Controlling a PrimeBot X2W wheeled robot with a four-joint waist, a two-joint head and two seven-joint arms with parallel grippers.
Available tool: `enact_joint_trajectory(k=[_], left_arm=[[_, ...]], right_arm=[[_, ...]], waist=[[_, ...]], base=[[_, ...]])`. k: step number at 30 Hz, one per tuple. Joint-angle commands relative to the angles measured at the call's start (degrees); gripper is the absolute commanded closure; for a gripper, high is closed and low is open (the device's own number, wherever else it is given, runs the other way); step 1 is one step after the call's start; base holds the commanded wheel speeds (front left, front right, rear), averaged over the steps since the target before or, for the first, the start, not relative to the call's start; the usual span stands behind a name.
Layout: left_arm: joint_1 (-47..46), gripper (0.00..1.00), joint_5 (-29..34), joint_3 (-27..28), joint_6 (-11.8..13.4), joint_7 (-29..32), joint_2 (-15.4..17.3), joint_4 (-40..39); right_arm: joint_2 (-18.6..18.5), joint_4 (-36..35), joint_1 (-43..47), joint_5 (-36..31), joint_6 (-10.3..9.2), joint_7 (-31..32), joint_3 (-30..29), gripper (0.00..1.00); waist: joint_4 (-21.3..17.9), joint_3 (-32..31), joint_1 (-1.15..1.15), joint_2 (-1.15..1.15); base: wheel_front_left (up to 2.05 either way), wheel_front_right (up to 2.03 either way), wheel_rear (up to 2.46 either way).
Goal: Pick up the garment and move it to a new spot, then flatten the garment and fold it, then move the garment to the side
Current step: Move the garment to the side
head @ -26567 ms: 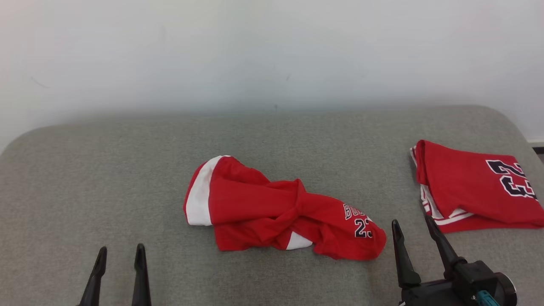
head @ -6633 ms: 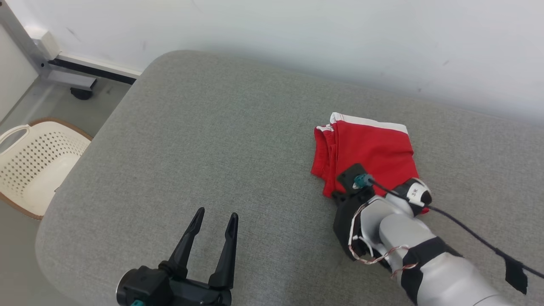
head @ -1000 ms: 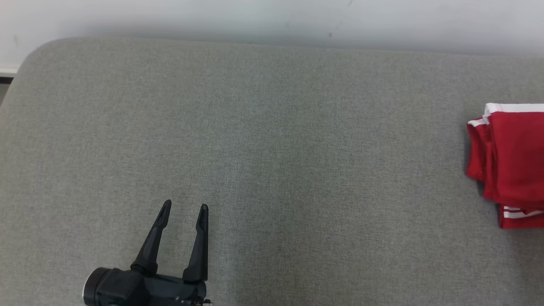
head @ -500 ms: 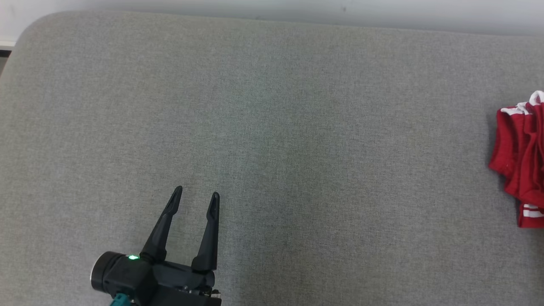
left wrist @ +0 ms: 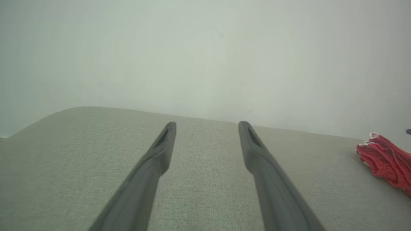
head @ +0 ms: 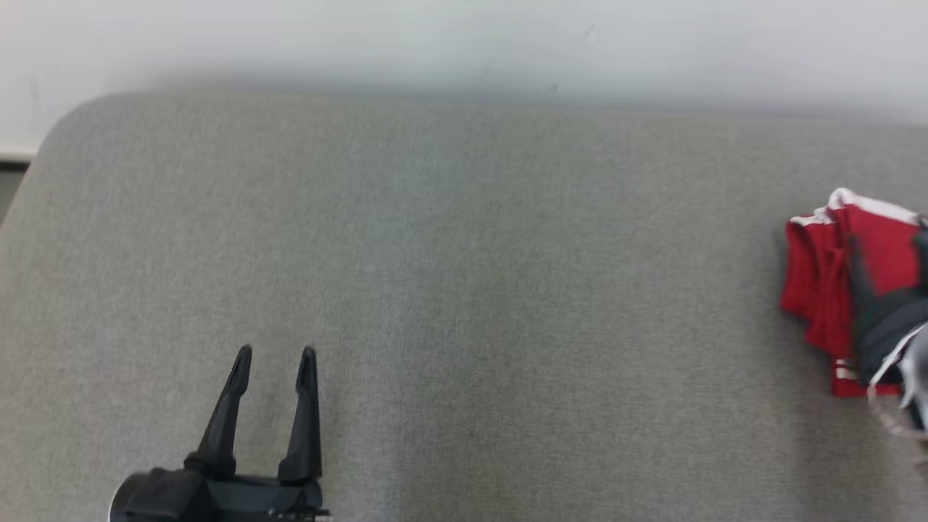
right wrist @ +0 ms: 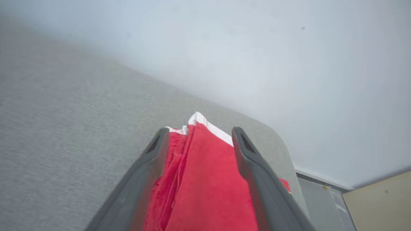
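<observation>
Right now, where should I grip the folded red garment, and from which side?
Pinch the bunched, layered edge of the red garment, coming from its left in the head view: all folds stack there, so one pinch likely catches every layer.

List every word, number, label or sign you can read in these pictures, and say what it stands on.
No text can be read.
The folded red garment presents plain red cloth and white trim, with no print in sight.
The grey cushion and the wall bear no writing.
</observation>
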Motion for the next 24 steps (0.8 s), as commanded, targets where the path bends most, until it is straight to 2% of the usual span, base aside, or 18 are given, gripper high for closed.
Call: enact_joint_trajectory(k=[1, 6, 12, 20, 24], left_arm=[[1.27, 0.00, -0.48, 0.28, 0.20, -0.11, -0.13, 0.52], [2.54, 0.00, -1.72, 1.32, 1.42, -0.11, -0.17, 4.42], [3.75, 0.00, -3.08, 1.97, 2.84, -0.11, -0.20, 6.43], [5.15, 0.00, -2.96, 3.25, 1.77, -0.11, -0.21, 7.58], [5.96, 0.00, -2.07, 3.68, 1.52, -0.11, -0.21, 8.09]], right_arm=[[0.69, -0.70, 1.53, 1.13, -0.15, -1.08, 0.25, 0.00], [7.03, -5.52, 6.77, 5.67, -0.15, -8.51, 0.86, 0.00], [12.39, -8.07, 13.28, 9.33, -0.15, -17.02, 0.67, 0.00], [19.69, -8.83, 19.62, 8.84, -0.14, -22.04, 0.45, 0.00], [21.99, -8.72, 21.01, 8.66, -0.14, -23.27, 1.11, 0.00]], waist=[[-1.99, -3.21, 0.01, 0.00], [-3.22, -7.21, 0.01, 0.00], [-3.65, -10.12, 0.01, 0.00], [-3.71, -11.81, 0.01, 0.00], [-4.25, -11.74, 0.01, 0.00]], base=[[0.00, 0.00, 0.00], [0.00, 0.00, 0.00], [0.00, 0.00, 0.00], [0.00, 0.00, 0.00], [0.00, 0.00, 0.00]])
